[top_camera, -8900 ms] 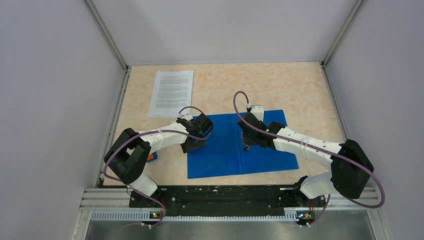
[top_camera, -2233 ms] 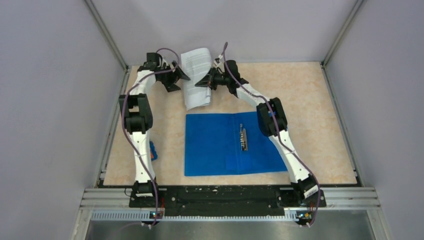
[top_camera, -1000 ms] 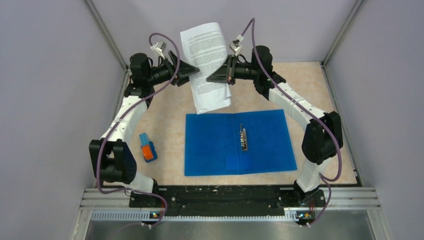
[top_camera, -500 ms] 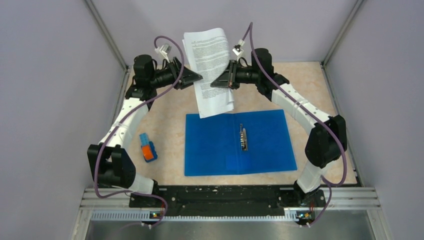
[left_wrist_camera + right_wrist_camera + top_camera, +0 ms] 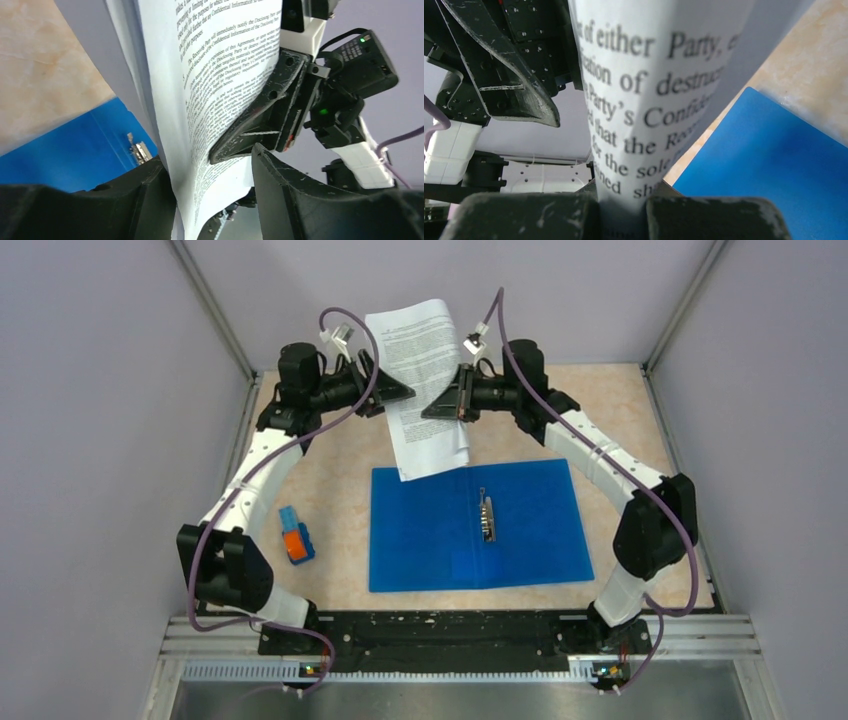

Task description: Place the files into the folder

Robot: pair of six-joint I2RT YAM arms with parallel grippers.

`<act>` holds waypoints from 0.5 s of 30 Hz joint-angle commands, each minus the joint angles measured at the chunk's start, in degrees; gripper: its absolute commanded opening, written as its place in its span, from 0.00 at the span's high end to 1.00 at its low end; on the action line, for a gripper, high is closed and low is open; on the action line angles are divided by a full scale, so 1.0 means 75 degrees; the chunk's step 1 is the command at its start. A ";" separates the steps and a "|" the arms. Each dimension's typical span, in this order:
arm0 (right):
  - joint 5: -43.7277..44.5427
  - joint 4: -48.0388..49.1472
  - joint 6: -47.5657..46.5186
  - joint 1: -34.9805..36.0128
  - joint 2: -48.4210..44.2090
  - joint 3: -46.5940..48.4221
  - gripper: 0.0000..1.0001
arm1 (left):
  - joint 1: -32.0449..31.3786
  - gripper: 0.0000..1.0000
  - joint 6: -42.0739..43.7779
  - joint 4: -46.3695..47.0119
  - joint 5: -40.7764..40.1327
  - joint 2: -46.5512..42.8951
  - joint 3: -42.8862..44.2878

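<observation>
One sheaf of files [image 5: 425, 380] was held aloft, pinched tight by the right gripper [image 5: 430, 410]. The left gripper [image 5: 405, 396] was parted astride its edge. Long axis ran 12–6; the folder [image 5: 440, 535] lay flat at 6 o'clock.

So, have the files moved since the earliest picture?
Yes. The files lay flat on the table, beyond the far left corner of the folder; now they hang in the air near that corner, pinched by the right gripper.

Lab robot cell; grey panel walls [image 5: 100, 440], aluminium rail [image 5: 215, 636], marbled tabletop [image 5: 620, 420]
</observation>
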 commanded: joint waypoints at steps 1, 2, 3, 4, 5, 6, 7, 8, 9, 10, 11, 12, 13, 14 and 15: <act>-0.0174 0.0232 -0.0016 0.0090 -0.0510 -0.0010 1.00 | -0.0129 0.42 0.0954 -0.0755 -0.0710 -0.0027 0.0557; -0.0205 0.0259 0.0017 0.0089 -0.0536 -0.0001 1.00 | -0.0129 0.40 0.1126 -0.0911 -0.0845 -0.0048 0.0556; -0.0251 0.0295 0.0077 0.0091 -0.0557 0.0011 1.00 | -0.0132 0.37 0.1275 -0.1028 -0.0923 -0.0069 0.0547; -0.0304 0.0368 0.0143 0.0085 -0.0569 0.0019 1.00 | -0.0130 0.36 0.1359 -0.1083 -0.0924 -0.0059 0.0525; -0.0360 0.0454 0.0236 0.0087 -0.0587 0.0025 1.00 | -0.0129 0.36 0.1392 -0.1084 -0.0870 -0.0053 0.0499; -0.0447 0.0568 0.0340 0.0094 -0.0592 0.0018 1.00 | -0.0129 0.35 0.1386 -0.1038 -0.0796 -0.0058 0.0462; -0.0539 0.0725 0.0467 0.0094 -0.0597 0.0014 1.00 | -0.0129 0.35 0.1367 -0.0972 -0.0705 -0.0053 0.0451; -0.0636 0.0835 0.0596 0.0085 -0.0598 0.0014 1.00 | -0.0120 0.34 0.1341 -0.0914 -0.0618 -0.0035 0.0455; -0.0680 0.0858 0.0678 0.0084 -0.0602 0.0033 1.00 | -0.0118 0.34 0.1307 -0.0860 -0.0550 -0.0030 0.0451; -0.0722 0.0860 0.0716 0.0084 -0.0607 0.0053 1.00 | -0.0107 0.34 0.1294 -0.0814 -0.0474 -0.0038 0.0465; -0.0739 0.0962 0.0752 0.0081 -0.0609 0.0069 1.00 | -0.0091 0.33 0.1246 -0.0745 -0.0380 -0.0043 0.0472; -0.0752 0.1058 0.0775 0.0071 -0.0616 0.0091 1.00 | -0.0069 0.32 0.1133 -0.0609 -0.0270 -0.0053 0.0464; -0.0766 0.1093 0.0812 0.0056 -0.0621 0.0092 1.00 | -0.0045 0.31 0.0985 -0.0422 -0.0120 -0.0052 0.0422; -0.0799 0.1152 0.0854 0.0049 -0.0621 0.0076 1.00 | 0.0009 0.30 0.0807 -0.0191 0.0029 -0.0069 0.0360; -0.0805 0.1180 0.0876 0.0038 -0.0613 0.0064 1.00 | 0.0065 0.30 0.0565 0.0075 0.0168 -0.0113 0.0278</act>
